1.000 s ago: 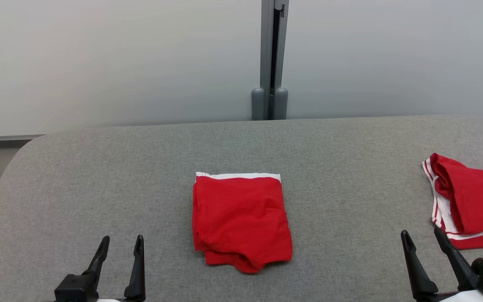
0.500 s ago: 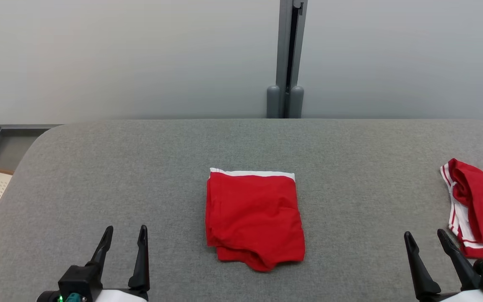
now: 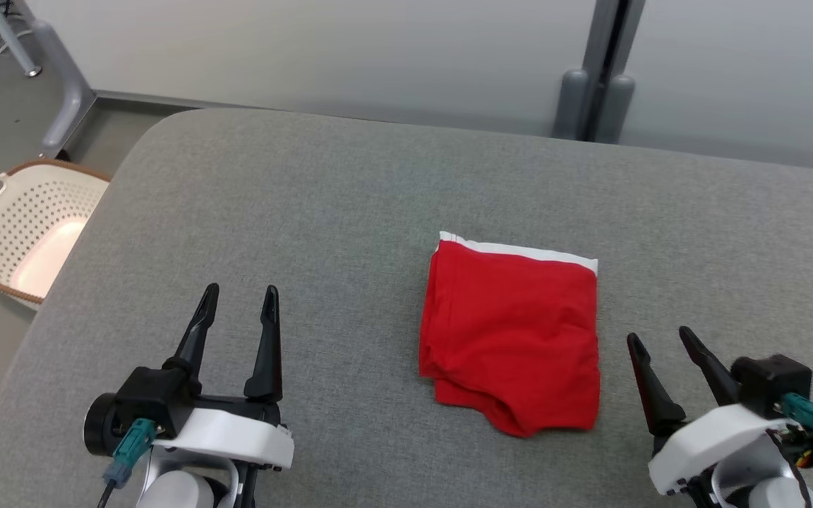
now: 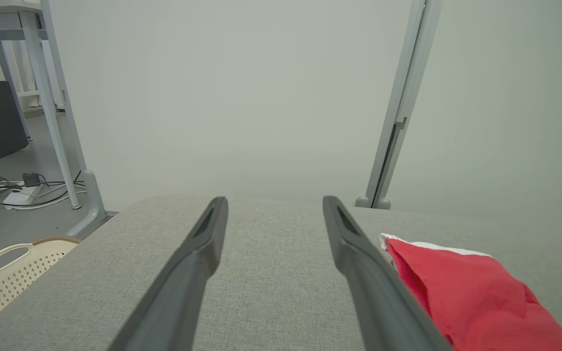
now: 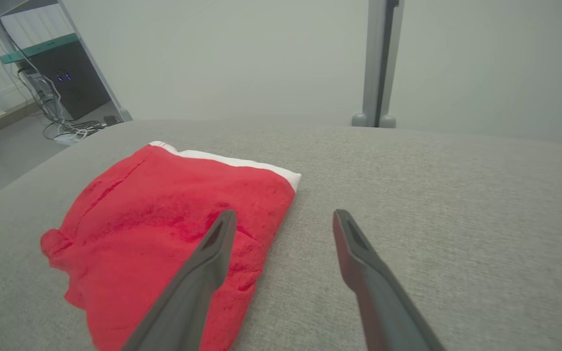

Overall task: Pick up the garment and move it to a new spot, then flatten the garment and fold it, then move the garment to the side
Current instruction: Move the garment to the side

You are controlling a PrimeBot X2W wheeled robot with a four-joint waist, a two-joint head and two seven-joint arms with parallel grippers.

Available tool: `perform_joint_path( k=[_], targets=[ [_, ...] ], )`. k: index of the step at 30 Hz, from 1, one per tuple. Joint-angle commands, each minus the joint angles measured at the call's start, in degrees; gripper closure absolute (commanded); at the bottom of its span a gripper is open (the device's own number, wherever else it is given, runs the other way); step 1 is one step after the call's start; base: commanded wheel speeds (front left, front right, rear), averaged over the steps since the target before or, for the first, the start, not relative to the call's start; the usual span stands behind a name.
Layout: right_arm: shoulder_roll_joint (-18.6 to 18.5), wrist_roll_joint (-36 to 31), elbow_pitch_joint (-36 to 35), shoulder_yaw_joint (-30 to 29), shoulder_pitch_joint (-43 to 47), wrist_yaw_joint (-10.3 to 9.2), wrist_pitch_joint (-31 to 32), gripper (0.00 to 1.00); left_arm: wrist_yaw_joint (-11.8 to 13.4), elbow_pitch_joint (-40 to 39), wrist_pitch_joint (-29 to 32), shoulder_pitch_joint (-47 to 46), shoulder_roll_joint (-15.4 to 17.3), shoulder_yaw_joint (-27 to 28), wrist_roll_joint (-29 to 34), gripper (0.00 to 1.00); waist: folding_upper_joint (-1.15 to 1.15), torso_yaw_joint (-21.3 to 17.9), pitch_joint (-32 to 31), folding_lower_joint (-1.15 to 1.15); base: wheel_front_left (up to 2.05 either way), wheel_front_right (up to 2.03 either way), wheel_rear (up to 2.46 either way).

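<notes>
I find the folded red fabric garment with white waistband (image 3: 512,339) lying flat on the grey fabric-covered surface (image 3: 308,204), nearer its front edge. My left gripper (image 3: 241,291) and right gripper (image 3: 658,334) sit either side of it, fingers (image 3: 266,346) apart.

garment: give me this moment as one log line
garment: folded, lying on grey padded surface | left gripper: open, empty, left of garment | right gripper: open, empty, beside its right edge

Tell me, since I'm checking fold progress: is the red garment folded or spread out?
Folded. The red garment lies as a compact layered rectangle on the grey surface, stacked edges showing along its left side.
</notes>
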Motion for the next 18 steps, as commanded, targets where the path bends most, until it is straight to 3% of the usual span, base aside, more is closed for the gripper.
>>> perform_joint_path(
  k=[1, 12, 13, 14, 15, 18],
  targets=[
    [-0.1, 0.0, 1.2, 0.5, -2.1, 0.01, -0.4, 0.0, -0.4, 0.2, -0.5, -1.5, -0.3, -0.1, 0.2, 0.0, 0.0, 3.6, 3.6, 0.0, 0.0, 0.0, 0.0],
    [2.9, 1.2, 21.5, 4.3, -9.6, 0.0, -0.4, 0.0, -1.4, 2.5, -1.5, -4.8, -2.8, 0.7, 0.8, 0.0, 0.0, 5.9, 6.6, 0.0, 0.0, 0.0, 0.0],
    [3.1, 1.5, 22.3, 4.9, -9.7, 0.01, -0.2, 0.42, -1.5, 2.3, -1.6, -4.9, -2.9, 0.9, 1.0, 0.0, 0.0, 5.7, 6.7, 0.0, 0.0, 0.0, 0.0],
    [3.1, 1.8, 22.9, 5.4, -9.8, 0.01, -0.2, 0.59, -1.7, 2.2, -1.6, -5.0, -3.0, 1.1, 1.1, 0.0, 0.0, 5.6, 6.7, 0.0, 0.0, 0.0, 0.0],
    [3.1, 2.3, 23.4, 5.8, -10.1, 0.01, -0.5, 1.0, -1.8, 2.2, -1.6, -5.0, -3.1, 1.3, 1.2, 0.0, 0.0, 5.3, 6.7, 0.0, 0.0, 0.0, 0.0],
    [1.5, 0.9, 23.8, 7.1, -10.9, -0.06, -1.6, 1.0, -2.1, 1.9, -1.5, -5.0, -3.2, 1.8, 2.0, 0.0, 0.0, 4.4, 6.7, 0.0, 0.0, 0.0, 0.0]
  ],
)
